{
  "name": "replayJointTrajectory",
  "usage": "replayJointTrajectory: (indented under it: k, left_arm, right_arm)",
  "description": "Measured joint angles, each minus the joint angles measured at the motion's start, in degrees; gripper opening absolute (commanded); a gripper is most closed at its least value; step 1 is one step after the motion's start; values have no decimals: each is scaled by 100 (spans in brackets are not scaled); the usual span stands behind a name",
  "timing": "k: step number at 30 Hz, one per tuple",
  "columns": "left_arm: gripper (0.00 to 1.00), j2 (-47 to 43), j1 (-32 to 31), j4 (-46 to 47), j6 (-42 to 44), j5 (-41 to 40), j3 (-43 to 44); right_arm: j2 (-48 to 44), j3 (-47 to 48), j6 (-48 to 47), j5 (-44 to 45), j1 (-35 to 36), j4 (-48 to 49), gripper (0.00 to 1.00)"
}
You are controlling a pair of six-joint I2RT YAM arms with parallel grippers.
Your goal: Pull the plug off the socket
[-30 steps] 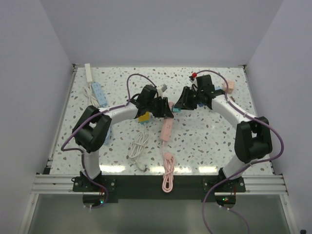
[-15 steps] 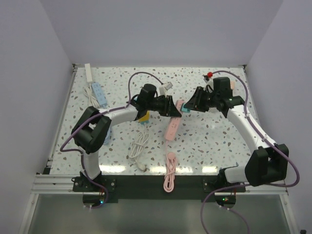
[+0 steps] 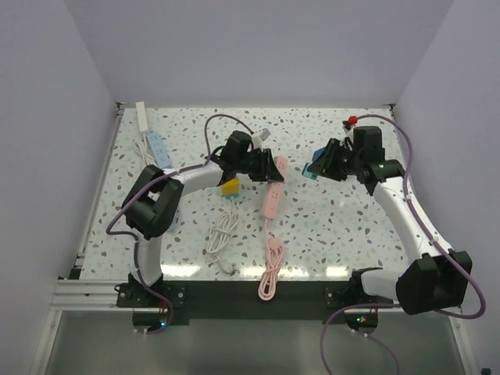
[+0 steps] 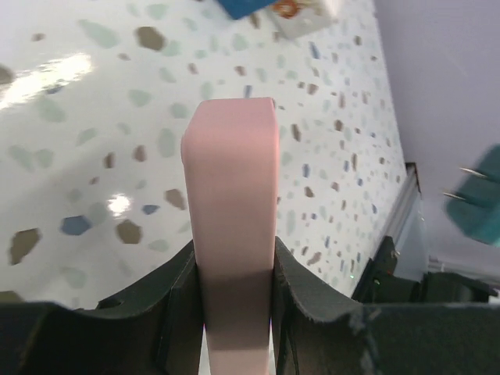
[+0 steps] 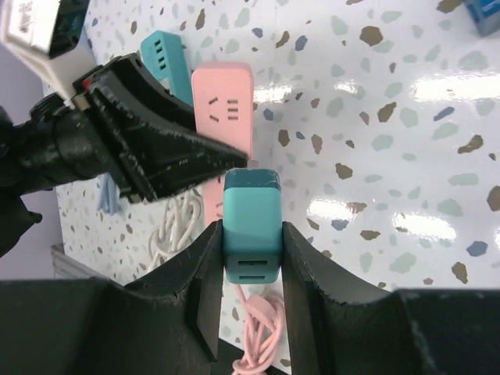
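Observation:
The pink socket strip point(image 3: 273, 191) is held up above mid-table with its coiled pink cord point(image 3: 270, 275) toward the front edge. My left gripper point(image 3: 269, 168) is shut on its far end; in the left wrist view the pink strip point(image 4: 233, 195) sits tight between the fingers. My right gripper point(image 3: 319, 167) is shut on the teal plug point(image 3: 312, 170), held clear of the strip to its right. In the right wrist view the teal plug point(image 5: 251, 223) is clamped between the fingers above the pink strip point(image 5: 224, 117), apart from it. The plug's prongs show in the left wrist view point(image 4: 473, 195).
A white cable point(image 3: 222, 238) lies coiled front left. A yellow block point(image 3: 230, 187) sits by the left arm. A blue strip point(image 3: 158, 150) and a white strip point(image 3: 143, 116) lie at the far left corner.
The right gripper has pulled the teal plug away to the right, out of the pink strip, and moved farther right. The left gripper kept hold of the strip.

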Motion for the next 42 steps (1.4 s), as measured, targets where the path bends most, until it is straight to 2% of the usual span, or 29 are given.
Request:
replayJointTrajectory:
  k: [6, 10, 17, 21, 26, 31, 35, 38, 42]
  left_arm:
    - [0, 256, 101, -503, -136, -549, 151]
    - [0, 249, 74, -535, -168, -535, 313]
    - [0, -323, 44, -793, -201, -374, 555]
    - [0, -994, 205, -1174, -201, -116, 802]
    - [0, -2011, 1082, -1768, -155, 341, 693]
    - [0, -2726, 2369, -2868, 258, 413, 695]
    - [0, -2662, 3451, -3950, 868, 400, 1235]
    - [0, -2516, 3901, -4446, 1231, 92, 1539]
    - [0, -2133, 4159, -4784, 1665, -396, 1703]
  right_arm:
    - [-339, -116, 55, 584, -33, -153, 0]
    - [-293, -96, 122, 1526, -129, -369, 0]
    - [944, 505, 588, 3115, -894, -549, 0]
    - [1672, 1071, 761, 3595, -1189, -605, 0]
    - [2566, 1679, 846, 3797, -1543, -619, 0]
    - [3355, 2236, 813, 3679, -1725, -660, 0]
    - [3827, 2614, 796, 3436, -1731, -601, 0]
    - [4015, 2747, 763, 3292, -1720, -599, 0]
    - [4304, 3018, 686, 3095, -1722, -562, 19]
